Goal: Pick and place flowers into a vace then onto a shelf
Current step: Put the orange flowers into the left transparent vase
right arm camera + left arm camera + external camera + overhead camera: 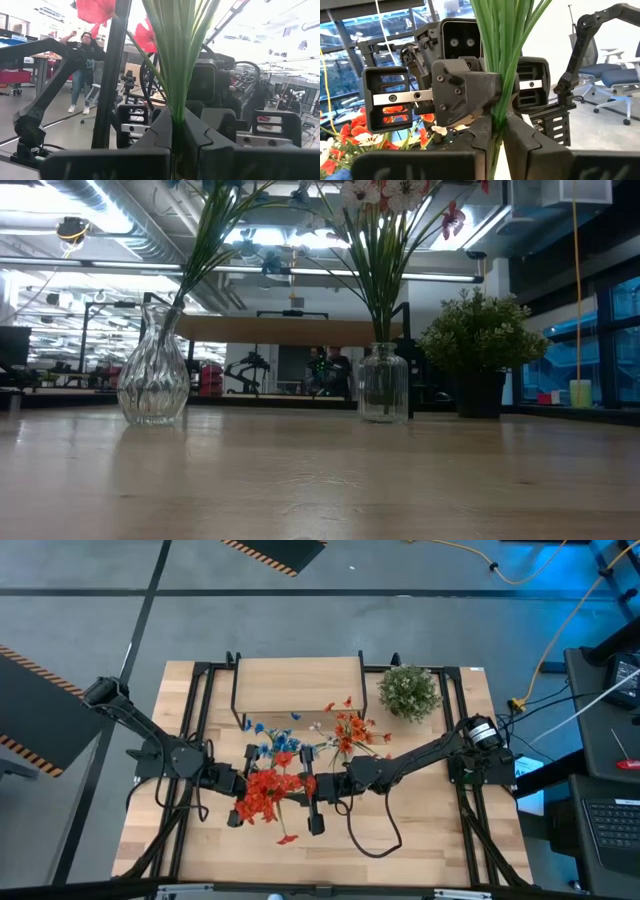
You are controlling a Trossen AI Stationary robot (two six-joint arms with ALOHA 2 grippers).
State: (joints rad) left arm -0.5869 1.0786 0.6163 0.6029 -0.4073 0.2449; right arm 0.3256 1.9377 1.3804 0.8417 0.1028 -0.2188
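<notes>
Both my grippers meet above the table's middle, shut on one bunch of thin green stems topped by red blooms [265, 790]. My left gripper [495, 147] comes from the left and my right gripper [175, 137] from the right, and they face each other closely. A fluted glass vase [152, 385] holds blue flowers [272, 743]. A glass jar [383, 385] holds orange-red and white flowers [350, 732]. Both stand on their bases in front of the shelf [295, 685]. The low view shows neither gripper. My left gripper pinches the green stem bunch [499, 107] between its two fingers, coming level from the table's left. The fingers lie across the upright stems. My right gripper sits right behind the bunch. My right gripper pinches the same green stem bunch [177, 107] between its two fingers, coming level from the table's right and lying across the stems. The stems stand upright, with red blooms [97, 10] above the fingers.
A round bushy green plant [410, 690] in a dark pot [480, 392] stands at the far right. A small red bloom of the held bunch shows above the table near the front. People show in the room beyond the table.
</notes>
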